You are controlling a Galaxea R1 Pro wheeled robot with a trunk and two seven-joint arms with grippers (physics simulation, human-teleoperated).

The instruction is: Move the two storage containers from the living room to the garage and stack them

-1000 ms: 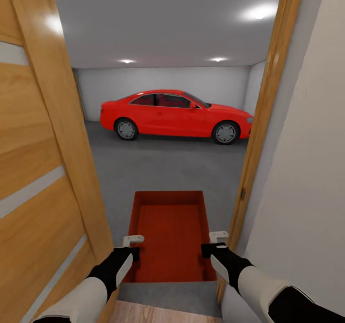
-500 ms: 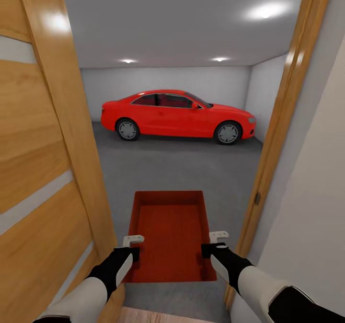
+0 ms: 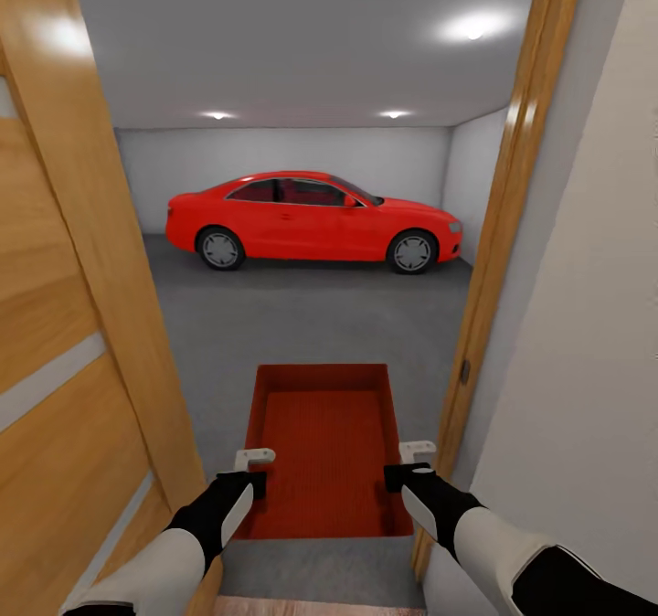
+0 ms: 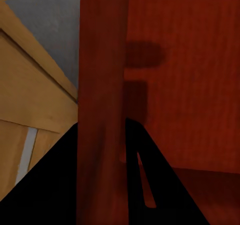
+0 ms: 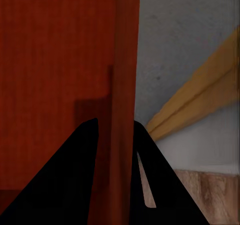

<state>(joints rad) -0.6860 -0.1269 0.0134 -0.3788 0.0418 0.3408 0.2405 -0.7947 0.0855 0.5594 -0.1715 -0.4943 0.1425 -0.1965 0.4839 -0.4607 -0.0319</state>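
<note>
1. The garage (image 3: 302, 154) lies ahead of both tools: white-grey walls, lit ceiling, and a dark grey concrete floor (image 3: 302, 323) running out past the carried load.
2. A honey-wood door (image 3: 64, 342) with frosted strips stands open to the outer side of the left tool; a matching wooden door frame (image 3: 498, 232) and a white wall (image 3: 585, 342) stand to the outer side of the right tool.
3. A red car (image 3: 311, 223) is parked side-on well ahead of the tools, by the far wall.
4. One red-orange storage container (image 3: 324, 447) is held between the two tools, open top up, its length running away from them, above the concrete floor at the doorway.
5. Left tool (image 3: 251, 470): pinching the container's near left wall; the left wrist view shows the wall (image 4: 102, 110) between the two dark fingers (image 4: 50, 185).
6. Right tool (image 3: 407, 465): pinching the container's near right wall, which in the right wrist view (image 5: 122, 110) passes between its fingers (image 5: 65, 180).
7. A strip of light wood-plank flooring (image 3: 311, 607) shows beneath and behind the tools.
</note>
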